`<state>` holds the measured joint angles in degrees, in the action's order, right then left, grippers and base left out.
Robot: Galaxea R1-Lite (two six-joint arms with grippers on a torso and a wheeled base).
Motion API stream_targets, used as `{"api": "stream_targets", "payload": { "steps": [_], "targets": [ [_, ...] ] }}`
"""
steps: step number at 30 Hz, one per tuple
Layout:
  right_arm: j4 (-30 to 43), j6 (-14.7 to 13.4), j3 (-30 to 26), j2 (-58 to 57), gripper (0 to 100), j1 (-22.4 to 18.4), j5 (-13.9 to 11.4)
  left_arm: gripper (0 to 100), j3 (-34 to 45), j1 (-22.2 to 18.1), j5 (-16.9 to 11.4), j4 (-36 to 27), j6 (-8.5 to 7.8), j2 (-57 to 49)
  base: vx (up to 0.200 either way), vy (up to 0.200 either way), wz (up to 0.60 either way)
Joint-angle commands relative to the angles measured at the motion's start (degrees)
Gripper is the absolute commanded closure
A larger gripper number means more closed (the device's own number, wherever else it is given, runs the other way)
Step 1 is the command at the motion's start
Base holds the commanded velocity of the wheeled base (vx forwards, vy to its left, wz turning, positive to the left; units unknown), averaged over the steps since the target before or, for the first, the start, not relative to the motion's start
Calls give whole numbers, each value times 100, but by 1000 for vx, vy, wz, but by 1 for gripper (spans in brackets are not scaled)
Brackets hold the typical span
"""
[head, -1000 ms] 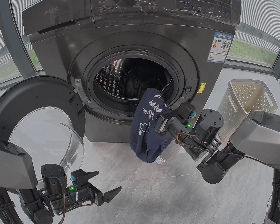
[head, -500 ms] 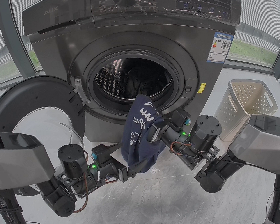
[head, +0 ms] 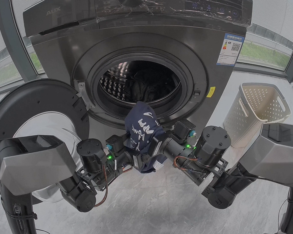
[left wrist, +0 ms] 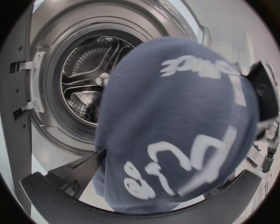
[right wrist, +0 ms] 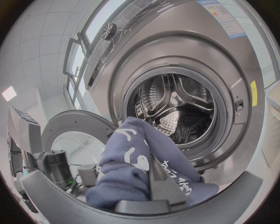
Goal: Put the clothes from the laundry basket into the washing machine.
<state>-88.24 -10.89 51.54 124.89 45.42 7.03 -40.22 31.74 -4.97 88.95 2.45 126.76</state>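
Observation:
A navy garment with white print (head: 141, 127) hangs in front of the washing machine's open drum (head: 142, 80), just below the rim. My right gripper (head: 150, 142) is shut on it from the right; in the right wrist view one finger (right wrist: 163, 182) presses into the bunched cloth (right wrist: 128, 169). My left gripper (head: 139, 161) is at the garment's left side, open, one finger (left wrist: 87, 163) showing beside the cloth (left wrist: 175, 122) and the other hidden. Dark clothes (right wrist: 191, 128) lie inside the drum. The white laundry basket (head: 259, 107) stands on the right.
The washer's round door (head: 41, 113) is swung open to the left, close to my left arm. The floor in front of the machine is grey tile (head: 156, 204). Windows stand behind the machine on both sides.
My left arm has swung up from low on the left to the left side of the garment, whose hanging end is now bunched up. The right gripper has shifted left with the garment.

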Motion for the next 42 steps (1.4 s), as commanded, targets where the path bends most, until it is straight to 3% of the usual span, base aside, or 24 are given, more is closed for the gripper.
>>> {"api": "stream_targets", "payload": {
  "steps": [1, 10, 14, 15, 21, 27, 39, 40, 42],
  "targets": [
    [-9, -36, -153, -141, 100, 160, 17, 0, -338, -116, 119, 25, 71, 314, 0, 0, 0],
    [-9, -45, -153, -229, 100, 230, 17, 0, -408, -125, 128, 34, 45, 640, 0, 0, 0],
    [-9, -72, -162, -229, 100, 230, 132, 0, -601, -133, 146, 34, 71, 675, 0, 0, 0],
    [-9, -72, -162, -229, 100, 230, 132, 100, -619, -133, 146, 34, 71, 675, 0, 0, 0],
    [-9, -72, -171, -229, 100, -51, 123, 100, -777, -265, 436, 34, 212, 622, 0, 0, 0],
    [-9, -80, -232, -185, 100, -359, 132, 100, -786, -503, 541, 34, 423, 262, 0, 0, 0],
    [-18, -63, -364, 105, 100, -332, 123, 100, 23, -292, 541, 34, 423, -521, 0, 0, 0],
    [-18, -54, -408, 105, 0, -315, 123, 100, 49, -265, 541, 34, 432, -573, 0, 0, 0],
    [-18, -54, -434, 97, 0, -297, 123, 100, 75, -256, 541, 34, 432, -617, 0, 0, 0]
  ]
}}
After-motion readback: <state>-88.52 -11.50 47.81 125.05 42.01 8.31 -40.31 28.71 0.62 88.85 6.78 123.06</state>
